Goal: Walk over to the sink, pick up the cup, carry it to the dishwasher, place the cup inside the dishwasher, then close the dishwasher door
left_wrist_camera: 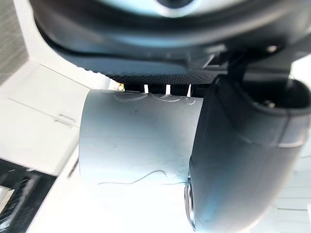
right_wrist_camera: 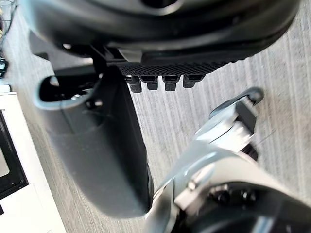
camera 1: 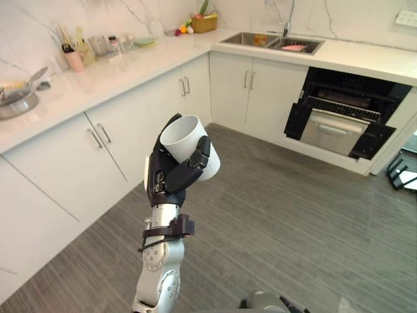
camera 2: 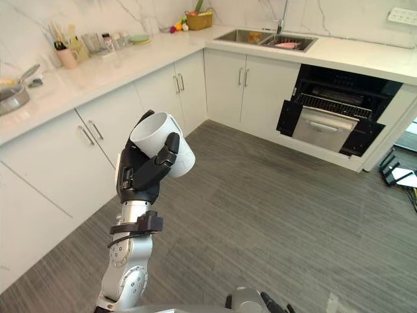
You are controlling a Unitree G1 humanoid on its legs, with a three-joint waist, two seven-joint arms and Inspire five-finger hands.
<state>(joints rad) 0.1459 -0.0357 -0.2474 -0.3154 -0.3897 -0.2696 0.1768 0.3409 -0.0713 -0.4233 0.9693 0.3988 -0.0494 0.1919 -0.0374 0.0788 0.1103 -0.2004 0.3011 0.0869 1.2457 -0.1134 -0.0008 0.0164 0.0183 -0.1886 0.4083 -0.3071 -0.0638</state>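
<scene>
My left hand [camera 1: 171, 179] is raised in front of me, shut on a white cup [camera 1: 189, 147] that tilts with its open mouth up and to the left. In the left wrist view the thumb [left_wrist_camera: 238, 160] wraps the cup's wall [left_wrist_camera: 136, 145]. The dishwasher [camera 1: 342, 117] stands open at the back right under the counter, a wire rack showing in its dark cavity and its steel front hanging below. The sink [camera 1: 270, 41] is set in the counter just left of it. My right hand [right_wrist_camera: 97, 145] hangs low over the floor, relaxed and holding nothing.
White cabinets run along the left and back under a marble counter [camera 1: 117, 72]. On it stand a pan [camera 1: 16, 98], a utensil holder [camera 1: 71, 55] and a fruit basket [camera 1: 203, 23]. Grey plank floor [camera 1: 293, 215] stretches towards the dishwasher. A black frame [camera 1: 401, 173] sits at the far right.
</scene>
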